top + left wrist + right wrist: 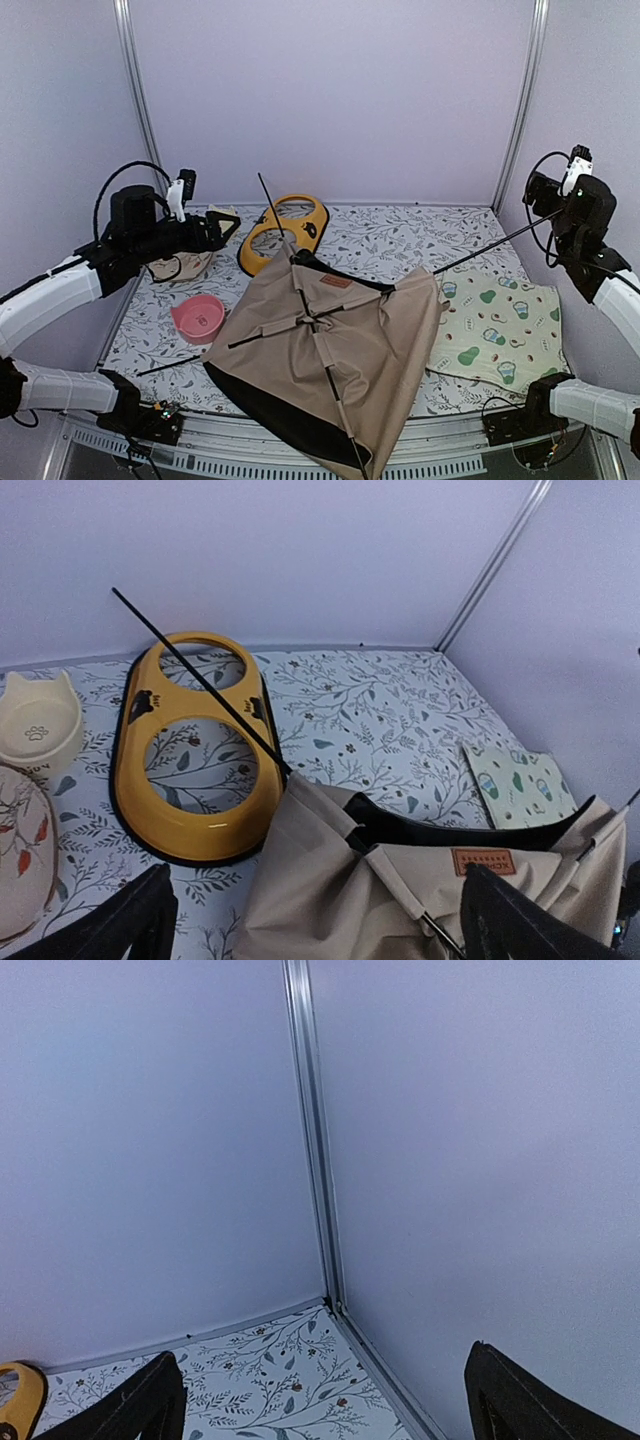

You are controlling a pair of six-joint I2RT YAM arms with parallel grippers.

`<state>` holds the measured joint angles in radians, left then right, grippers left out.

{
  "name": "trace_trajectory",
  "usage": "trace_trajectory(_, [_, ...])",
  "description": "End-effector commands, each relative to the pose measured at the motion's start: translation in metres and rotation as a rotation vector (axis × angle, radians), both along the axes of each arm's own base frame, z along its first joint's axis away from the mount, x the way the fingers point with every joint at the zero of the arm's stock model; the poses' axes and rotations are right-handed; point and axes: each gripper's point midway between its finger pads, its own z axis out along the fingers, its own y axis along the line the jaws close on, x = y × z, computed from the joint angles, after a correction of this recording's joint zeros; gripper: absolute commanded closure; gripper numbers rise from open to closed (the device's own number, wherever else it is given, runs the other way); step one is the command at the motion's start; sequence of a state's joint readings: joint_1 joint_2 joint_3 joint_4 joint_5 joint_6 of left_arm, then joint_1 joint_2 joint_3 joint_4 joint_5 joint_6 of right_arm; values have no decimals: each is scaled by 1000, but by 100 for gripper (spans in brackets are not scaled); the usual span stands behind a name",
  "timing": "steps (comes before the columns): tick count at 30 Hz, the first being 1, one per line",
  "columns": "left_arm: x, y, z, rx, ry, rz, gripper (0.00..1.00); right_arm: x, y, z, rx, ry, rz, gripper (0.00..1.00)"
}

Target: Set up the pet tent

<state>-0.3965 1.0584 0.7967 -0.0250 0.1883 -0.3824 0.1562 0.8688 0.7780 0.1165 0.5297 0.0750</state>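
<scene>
The pet tent (330, 350) lies slumped in the middle of the tabletop (400, 240), not standing up. It is tan with a black edge, and a small brown label (336, 282) shows on top. Thin black poles (318, 330) cross over it. One pole pokes up toward the back, over the yellow feeder (285, 232). Another pole sticks out to the right, toward the right arm. The tent's near corner hangs over the front edge.

The left fingers (125, 925) are spread wide, up in the air near the feeder, holding nothing. The right fingers (530, 1400) are spread wide too, holding nothing and facing the wall corner.

A pink bowl (200, 317) sits left of the tent. A mat (497, 335) with green prints lies on the right, tucked a bit under the tent
</scene>
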Motion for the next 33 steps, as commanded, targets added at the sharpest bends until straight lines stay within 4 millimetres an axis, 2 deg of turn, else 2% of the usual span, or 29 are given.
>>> trace_trajectory(1, [-15, -50, -2, 21, -4, -181, 1, -7, -10, 15, -3, 60, -62, 1])
trace_trajectory(5, [-37, -95, -32, 128, 48, -318, 2, -2, -1, 19, 7, 76, -6, 1])
trace_trajectory(9, [-58, -121, -71, 202, 129, -411, 9, -5, -7, 24, 43, 57, -41, 1])
trace_trajectory(14, [-83, -146, -112, 276, 209, -506, 19, 0, -4, 32, 28, 59, -27, 1])
trace_trajectory(19, [-104, -160, -138, 341, 256, -580, 21, 7, 0, 38, 25, 75, -6, 1])
trace_trajectory(22, [-104, -160, -154, 385, 274, -566, 22, 8, 2, 43, 17, 74, 4, 1])
trace_trajectory(27, [-101, -166, -176, 448, 296, -555, 30, 6, 2, 51, 6, 71, 11, 1])
trace_trajectory(29, [-102, -168, -181, 471, 294, -554, 36, 4, 0, 55, -6, 69, 0, 1])
trace_trajectory(33, [-102, -168, -189, 504, 293, -545, 59, 0, -4, 70, -34, 55, -22, 1])
